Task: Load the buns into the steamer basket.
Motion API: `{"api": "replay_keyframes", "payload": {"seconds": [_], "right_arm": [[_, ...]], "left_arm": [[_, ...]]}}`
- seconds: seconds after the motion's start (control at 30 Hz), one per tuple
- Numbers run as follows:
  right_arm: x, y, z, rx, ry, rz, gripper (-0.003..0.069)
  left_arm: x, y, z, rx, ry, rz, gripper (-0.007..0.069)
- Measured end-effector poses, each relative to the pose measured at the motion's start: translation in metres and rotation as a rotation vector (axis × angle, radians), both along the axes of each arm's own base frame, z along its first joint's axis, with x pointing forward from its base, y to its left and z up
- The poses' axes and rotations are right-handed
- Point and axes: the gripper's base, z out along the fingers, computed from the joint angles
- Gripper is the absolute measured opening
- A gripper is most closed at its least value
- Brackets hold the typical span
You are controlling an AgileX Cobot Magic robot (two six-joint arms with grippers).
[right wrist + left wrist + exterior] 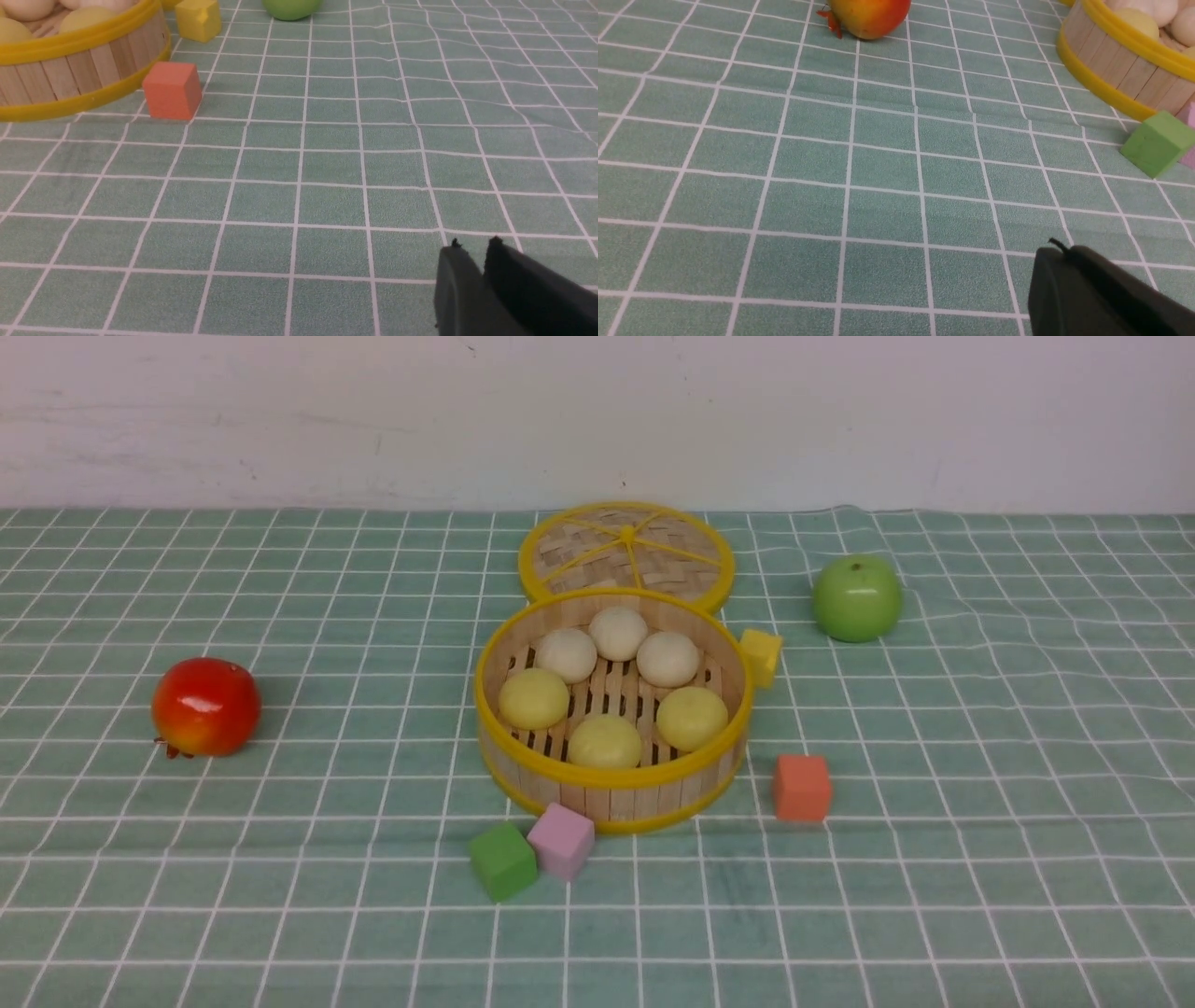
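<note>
A plain pale wall stands behind a desk (280,915) covered with a green cloth ruled in white squares. At the middle of the desk sits the steamer basket (611,791), round, with wooden slat sides and yellow rims. All six buns (605,739) lie inside it on the slat floor: three pale yellow ones nearer the camera, three off-white ones behind them. No bun is seen on the cloth in any view. On this evidence the task appears complete, with nothing left to load.

The woven lid (625,553) lies flat just behind the basket, its near edge hidden by the basket's far rim. A yellow cube (762,655) sits just beside the basket's right side. An orange cube (802,788) lies near its right front. A pink cube (561,840) and a green cube (502,860) lie together at its front foot. A red fruit (205,707) rests well apart to the left, a green apple (856,598) well apart to the right rear. None of these blocks the basket's open top.

The left pincer (1057,249) is closed with nothing in it, low over bare cloth. The right pincer (473,246) shows a narrow gap between its fingers and grips nothing. Neither arm appears in the front view.
</note>
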Motion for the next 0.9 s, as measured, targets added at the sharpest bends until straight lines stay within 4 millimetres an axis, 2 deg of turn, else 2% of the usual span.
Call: {"api": "replay_keyframes", "payload": {"seconds": [0.9], "right_arm": [[0.0, 0.0, 0.0, 0.0, 0.0, 0.0, 0.0126]], "left_arm": [[0.0001, 0.0, 0.0002, 0.0, -0.002, 0.0, -0.0013]]}}
